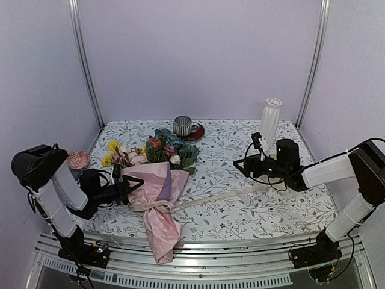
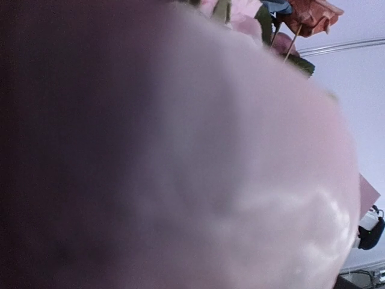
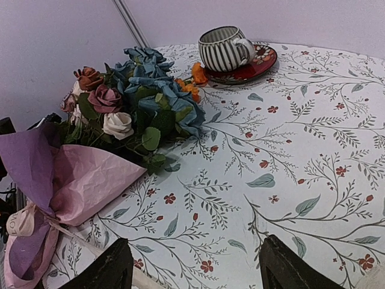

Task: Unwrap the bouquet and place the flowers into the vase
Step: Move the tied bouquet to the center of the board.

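Note:
The bouquet (image 1: 157, 183) lies at the table's front left, wrapped in pink-purple paper (image 3: 78, 180) with its tail over the front edge. A beige ribbon (image 1: 157, 206) ties it and trails right across the cloth. The flowers (image 1: 150, 150) (image 3: 129, 96) point toward the back. My left gripper (image 1: 127, 182) is at the paper's left edge with its jaws spread. Blurred pink paper (image 2: 240, 180) fills the left wrist view and hides the fingers. My right gripper (image 1: 239, 167) (image 3: 198, 271) hangs open over bare cloth, the ribbon's tail (image 3: 141, 280) by its left finger. The white ribbed vase (image 1: 271, 120) stands upright behind it.
A striped cup on a red saucer (image 1: 185, 127) (image 3: 228, 48) stands at the back centre, just beyond the flowers. A small cup with a pink top (image 1: 78, 160) sits at the left edge behind my left arm. Metal posts mark the back corners.

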### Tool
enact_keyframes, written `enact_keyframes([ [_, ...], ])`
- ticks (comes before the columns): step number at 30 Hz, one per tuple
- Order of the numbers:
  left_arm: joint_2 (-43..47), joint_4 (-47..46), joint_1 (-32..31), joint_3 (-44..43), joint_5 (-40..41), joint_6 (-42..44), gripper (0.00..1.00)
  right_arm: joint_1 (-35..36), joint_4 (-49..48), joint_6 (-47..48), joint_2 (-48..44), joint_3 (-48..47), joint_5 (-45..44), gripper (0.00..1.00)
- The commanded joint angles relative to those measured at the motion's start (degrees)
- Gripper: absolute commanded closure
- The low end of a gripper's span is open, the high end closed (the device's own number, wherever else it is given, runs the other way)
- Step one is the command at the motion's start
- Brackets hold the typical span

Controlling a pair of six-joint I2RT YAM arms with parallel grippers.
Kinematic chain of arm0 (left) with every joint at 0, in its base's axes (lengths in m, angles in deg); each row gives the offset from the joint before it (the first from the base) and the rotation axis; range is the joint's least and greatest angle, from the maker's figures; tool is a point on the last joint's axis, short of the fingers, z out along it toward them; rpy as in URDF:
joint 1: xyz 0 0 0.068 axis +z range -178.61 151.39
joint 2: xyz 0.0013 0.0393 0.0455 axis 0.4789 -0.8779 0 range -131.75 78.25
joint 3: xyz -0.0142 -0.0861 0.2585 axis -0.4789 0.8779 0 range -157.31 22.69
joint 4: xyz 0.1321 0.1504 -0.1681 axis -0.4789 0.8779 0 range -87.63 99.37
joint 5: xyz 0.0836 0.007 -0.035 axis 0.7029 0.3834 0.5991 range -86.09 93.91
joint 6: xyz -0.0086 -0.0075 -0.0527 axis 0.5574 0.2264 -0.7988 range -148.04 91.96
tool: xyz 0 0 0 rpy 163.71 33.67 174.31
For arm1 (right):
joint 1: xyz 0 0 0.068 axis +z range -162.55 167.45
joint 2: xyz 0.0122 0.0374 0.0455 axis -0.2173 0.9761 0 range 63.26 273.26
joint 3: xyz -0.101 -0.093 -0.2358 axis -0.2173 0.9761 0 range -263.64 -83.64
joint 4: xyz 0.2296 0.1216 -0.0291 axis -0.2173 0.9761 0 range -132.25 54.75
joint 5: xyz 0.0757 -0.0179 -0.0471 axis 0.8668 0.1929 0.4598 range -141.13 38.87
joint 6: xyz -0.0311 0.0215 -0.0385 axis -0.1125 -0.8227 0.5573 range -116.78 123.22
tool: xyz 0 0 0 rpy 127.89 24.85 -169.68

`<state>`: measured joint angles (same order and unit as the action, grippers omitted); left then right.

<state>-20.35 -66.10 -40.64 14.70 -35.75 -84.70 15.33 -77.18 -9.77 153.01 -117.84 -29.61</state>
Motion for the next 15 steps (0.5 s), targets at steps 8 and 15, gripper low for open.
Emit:
enact_keyframes([
  [8, -7.95, -10.27, -5.06, -6.02, 3.27, -5.03, 0.12, 0.43, 0.13, 0.43, -0.46, -0.98, -0.42, 0.26],
  [15, -1.82, -3.47, -5.03, -4.53, 7.02, -2.35, 0.02, 0.42, 0.43, 0.49, -0.87, -1.03, -0.25, 0.26],
])
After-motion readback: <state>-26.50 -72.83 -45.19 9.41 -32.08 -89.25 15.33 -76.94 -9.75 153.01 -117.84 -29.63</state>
